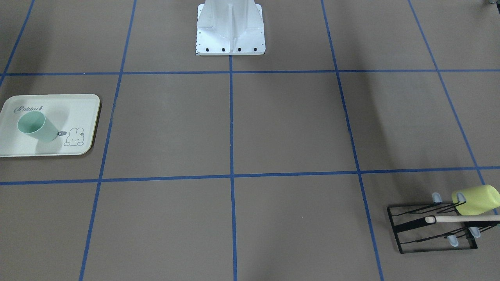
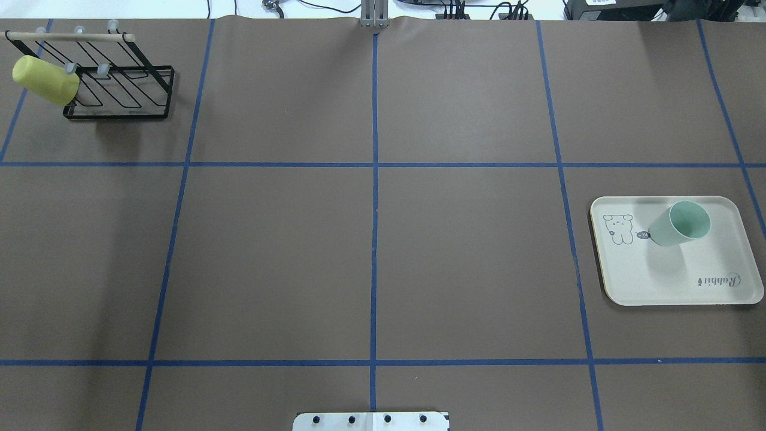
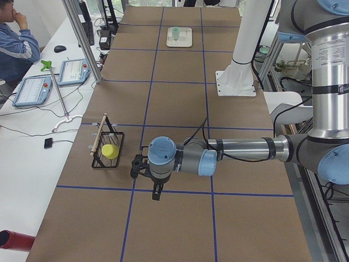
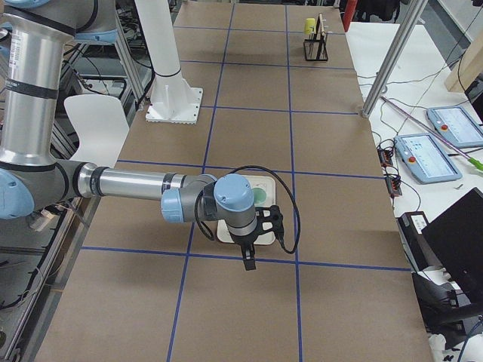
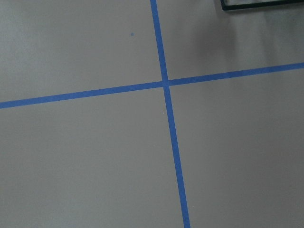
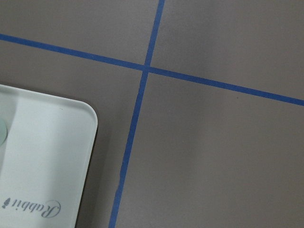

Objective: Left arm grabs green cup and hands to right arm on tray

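A: Where's the cup?
B: Green cup [image 2: 680, 223] stands mouth up on the tray [image 2: 676, 281], just beside the bunny drawing.
A: Arms?
B: Left arm [image 3: 240, 148] is stretched out above the table near the rack [image 3: 107, 150]. Right arm [image 4: 136, 183] is stretched out by the tray.
A: Jaws?
B: Left gripper [image 3: 136, 166] and right gripper [image 4: 270, 221] show only in the side views, so I can't tell.

The pale mint plastic cup [image 2: 679, 224] stands on the cream rectangular tray [image 2: 676, 281], on the bench's [image 2: 371, 239] right side. The black wire rack [image 2: 131, 90] stands at the far-left corner.
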Motion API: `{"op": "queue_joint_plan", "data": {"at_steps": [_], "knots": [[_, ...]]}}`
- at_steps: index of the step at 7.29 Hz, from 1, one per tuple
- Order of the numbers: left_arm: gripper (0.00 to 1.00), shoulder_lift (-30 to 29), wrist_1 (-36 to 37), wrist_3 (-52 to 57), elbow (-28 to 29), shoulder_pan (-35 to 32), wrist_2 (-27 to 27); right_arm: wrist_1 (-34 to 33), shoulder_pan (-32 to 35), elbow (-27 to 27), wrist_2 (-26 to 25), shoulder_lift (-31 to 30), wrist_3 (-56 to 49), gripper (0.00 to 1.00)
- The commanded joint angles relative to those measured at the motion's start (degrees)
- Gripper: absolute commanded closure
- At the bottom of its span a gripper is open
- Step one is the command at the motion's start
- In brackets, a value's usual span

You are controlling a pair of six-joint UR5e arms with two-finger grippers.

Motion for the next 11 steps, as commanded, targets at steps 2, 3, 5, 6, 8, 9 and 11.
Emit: {"op": "queue_joint_plan", "data": {"at_steps": [2, 3, 5, 6, 8, 9, 11], "knots": [[0.0, 2.3, -0.2, 0.1, -2.3, -0.1, 0.1, 0.2, -1.2, 0.1, 0.1, 0.2, 1.0, 0.01], [0.0, 2.3, -0.2, 0.1, -2.3, -0.1, 0.1, 0.2, -1.4, 0.1, -0.1, 0.2, 0.9, 0.01], [0.0, 2.3, -0.2, 0.1, -2.3, -0.1, 0.1, 0.2, -1.8, 0.2, -0.3, 0.2, 1.1, 0.01], [0.0, 2.7, -0.1, 0.0, -2.2, -0.1, 0.6, 0.2, -2.5, 0.7, -0.4, 0.2, 2.2, 0.01], [0.0, 3.4, -0.2, 0.0, -2.4, -0.1, 3.1, 0.3, -3.3, 1.0, -0.5, 0.2, 3.5, 0.01], [0.0, 3.4, -0.2, 0.0, -2.4, -0.1, 3.2, 0.6, -3.5, 1.0, -0.5, 0.2, 4.0, 0.01], [0.0, 3.4, -0.2, 0.0, -2.5, -0.1, 3.2, 0.6, -3.9, 0.9, -0.5, 0.1, 4.2, 0.01]]}}
